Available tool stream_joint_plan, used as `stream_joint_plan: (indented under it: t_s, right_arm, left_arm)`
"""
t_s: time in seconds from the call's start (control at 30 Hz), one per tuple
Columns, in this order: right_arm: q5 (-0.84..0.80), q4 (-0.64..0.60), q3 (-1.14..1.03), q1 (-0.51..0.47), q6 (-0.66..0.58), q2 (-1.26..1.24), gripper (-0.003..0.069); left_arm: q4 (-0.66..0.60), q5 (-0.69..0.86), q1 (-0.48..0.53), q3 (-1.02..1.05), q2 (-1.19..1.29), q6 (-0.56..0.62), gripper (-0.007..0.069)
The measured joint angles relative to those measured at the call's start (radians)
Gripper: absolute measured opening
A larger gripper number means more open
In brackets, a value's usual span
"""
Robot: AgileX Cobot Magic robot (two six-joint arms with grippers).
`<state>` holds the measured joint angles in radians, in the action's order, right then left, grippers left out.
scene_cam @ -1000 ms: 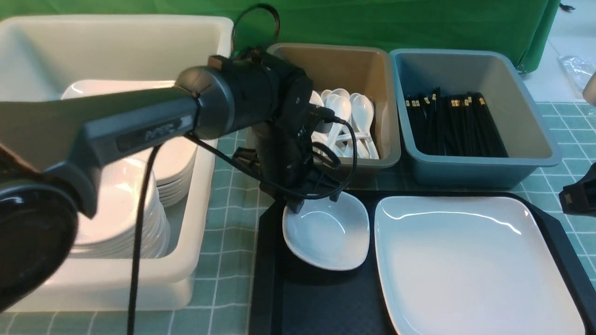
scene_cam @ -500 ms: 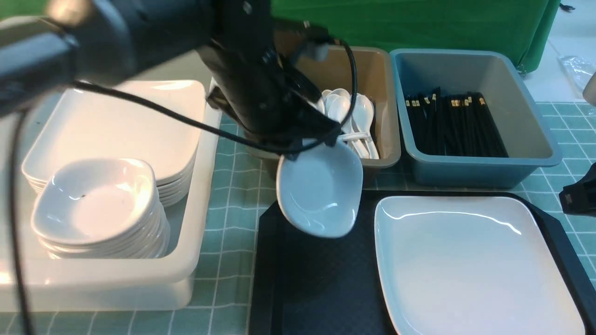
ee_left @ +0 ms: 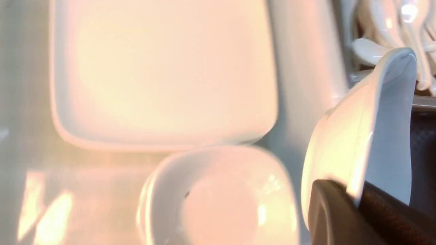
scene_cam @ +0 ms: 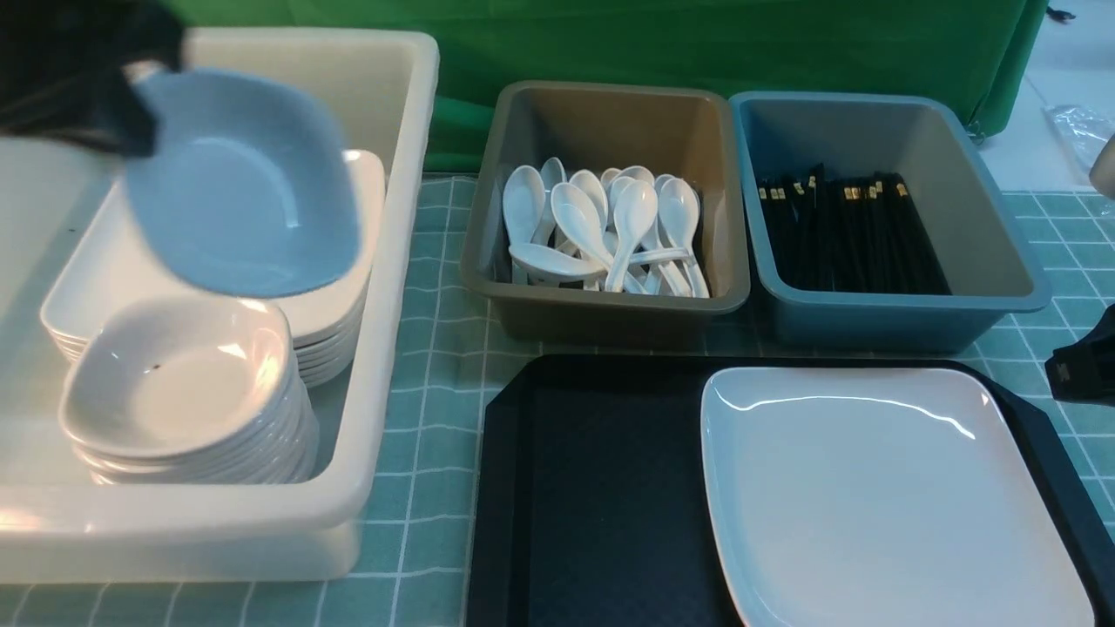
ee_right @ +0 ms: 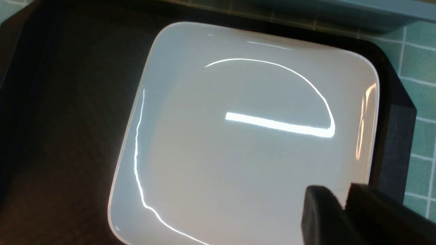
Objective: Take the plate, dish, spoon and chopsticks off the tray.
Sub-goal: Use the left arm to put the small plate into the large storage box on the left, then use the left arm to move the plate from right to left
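Dish point(scene_cam: 244, 183) off tray point(scene_cam: 592, 522), clamped by rim in left gripper point(scene_cam: 135, 122), tilted above white tub point(scene_cam: 409, 261), not yet set down. Plate point(scene_cam: 871, 496) alone on tray, left to clear. No spoon or chopsticks seen there. Right gripper point(scene_cam: 1080, 374) beside tray, fingers part open, empty.

backdrop: green cloth point(scene_cam: 697, 43) | table: teal checked tablecloth point(scene_cam: 427, 348) | floor: pale point(scene_cam: 1076, 61)

Tray point(scene_cam: 601, 505) and plate point(scene_cam: 880, 488) cropped below.
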<state>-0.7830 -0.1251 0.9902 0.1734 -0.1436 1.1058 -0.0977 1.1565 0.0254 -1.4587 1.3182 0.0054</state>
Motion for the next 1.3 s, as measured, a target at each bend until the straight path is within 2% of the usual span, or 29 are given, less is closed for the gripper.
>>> stream_joint_plan:
  t_s: [0.1, 0.23, 0.27, 0.43, 0.53, 0.63, 0.8, 0.87, 0.93, 1.0, 1.07, 1.13, 1.2, 1.23, 1.27, 1.3]
  right_arm:
    - [0.0, -0.001, 0.0, 0.0, 0.0, 0.0, 0.015]
    - [0.0, -0.001, 0.0, 0.0, 0.0, 0.0, 0.0153]
    - [0.0, -0.001, 0.0, 0.0, 0.0, 0.0, 0.0153]
    - [0.001, -0.002, 0.0, 0.0, 0.0, 0.0, 0.0153]
    - [0.003, -0.016, 0.0, 0.0, 0.0, 0.0, 0.0153]
    - [0.003, -0.032, 0.0, 0.0, 0.0, 0.0, 0.0153]
    - [0.003, -0.044, 0.0, 0.0, 0.0, 0.0, 0.0153]
    - [0.002, -0.044, 0.0, 0.0, 0.0, 0.0, 0.0153]
    - [0.002, -0.045, 0.0, 0.0, 0.0, 0.0, 0.0153]
    - [0.002, -0.045, 0.0, 0.0, 0.0, 0.0, 0.0154]
    - [0.002, -0.045, 0.0, 0.0, 0.0, 0.0, 0.0157]
    - [0.002, -0.045, 0.0, 0.0, 0.0, 0.0, 0.0158]
    - [0.002, -0.045, 0.0, 0.0, 0.0, 0.0, 0.016]
    - [0.002, -0.045, 0.0, 0.0, 0.0, 0.0, 0.016]
    - [0.002, -0.045, 0.0, 0.0, 0.0, 0.0, 0.016]
    - [0.002, -0.045, 0.0, 0.0, 0.0, 0.0, 0.016]
  left_arm:
    - [-0.084, -0.01, 0.153, 0.129, -0.021, 0.077, 0.0021]
    - [-0.093, -0.057, 0.23, 0.206, -0.02, 0.133, 0.0021]
    - [-0.102, -0.078, 0.259, 0.241, -0.015, 0.183, 0.0021]
    - [-0.134, -0.125, 0.276, 0.304, 0.014, 0.307, 0.0022]
    - [-0.142, -0.145, 0.276, 0.312, 0.029, 0.351, 0.0053]
    - [-0.141, -0.158, 0.277, 0.315, 0.034, 0.36, 0.0149]
    - [-0.096, -0.23, 0.277, 0.278, 0.027, 0.324, 0.0402]
    - [-0.092, -0.234, 0.277, 0.248, 0.013, 0.317, 0.0475]
    - [-0.106, -0.236, 0.275, 0.223, -0.005, 0.312, 0.0517]
    - [-0.119, -0.237, 0.269, 0.212, -0.015, 0.31, 0.0527]
    - [-0.166, -0.235, 0.21, 0.201, -0.048, 0.331, 0.0503]
    - [-0.214, -0.225, 0.133, 0.198, -0.059, 0.338, 0.0442]
    - [-0.269, -0.211, -0.002, 0.198, -0.061, 0.338, 0.0318]
    - [-0.273, -0.211, -0.017, 0.198, -0.059, 0.338, 0.0304]
    - [-0.291, -0.21, -0.121, 0.198, -0.051, 0.331, 0.0188]
    - [-0.294, -0.21, -0.198, 0.197, -0.043, 0.32, 0.0132]
